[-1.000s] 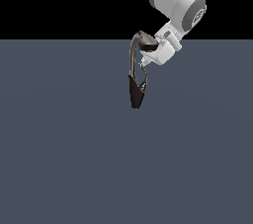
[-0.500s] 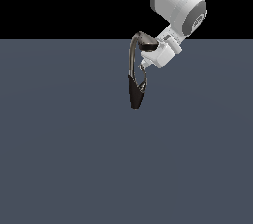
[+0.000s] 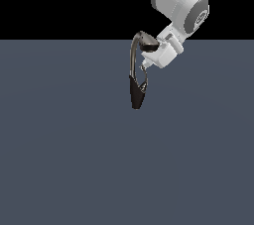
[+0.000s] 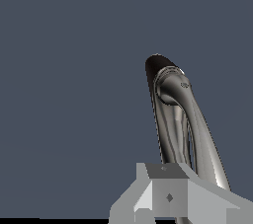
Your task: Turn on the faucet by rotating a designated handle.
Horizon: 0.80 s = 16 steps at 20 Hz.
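Up close, we find the gripper [image 3: 144, 66] just beside the faucet [image 3: 135, 73], on the exterior view's right of its arched neck and tucked under the spout head; its fingertips are too small and too crowded against the metal for us to tell whether they are apart or together. We see the white arm [image 3: 179, 2] reaching down to it from the upper right of that view. We note the faucet's grey-brown metallic sheen, a dark tapered base, a tall curved neck and a wider, flattened head. We can just make out the handle [image 3: 143, 84], a thin lever beside the base. We see the faucet standing on a plain blue-grey floor [image 3: 64, 159], far back in the scene.
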Tool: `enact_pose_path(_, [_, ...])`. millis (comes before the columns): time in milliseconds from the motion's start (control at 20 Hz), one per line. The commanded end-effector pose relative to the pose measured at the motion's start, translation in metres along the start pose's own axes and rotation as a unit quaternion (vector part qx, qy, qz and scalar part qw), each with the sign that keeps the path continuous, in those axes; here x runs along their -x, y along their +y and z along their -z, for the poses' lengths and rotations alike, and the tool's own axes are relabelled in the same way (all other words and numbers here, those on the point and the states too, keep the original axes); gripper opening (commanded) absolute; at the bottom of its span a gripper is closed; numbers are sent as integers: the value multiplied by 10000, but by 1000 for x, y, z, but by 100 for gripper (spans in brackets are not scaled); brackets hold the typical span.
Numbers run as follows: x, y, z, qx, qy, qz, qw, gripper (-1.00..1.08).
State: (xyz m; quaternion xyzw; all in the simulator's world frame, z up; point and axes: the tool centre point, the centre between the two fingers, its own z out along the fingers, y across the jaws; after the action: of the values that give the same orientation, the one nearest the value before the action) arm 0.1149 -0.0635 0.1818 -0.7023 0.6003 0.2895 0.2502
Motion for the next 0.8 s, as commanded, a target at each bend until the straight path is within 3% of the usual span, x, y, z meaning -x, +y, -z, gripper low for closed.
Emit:
enact_pose_path(0, [2,5,0,0,0,0,10000,-100])
enact_pose_path(750, [2,31,2,-48,27,-15,10000,-100])
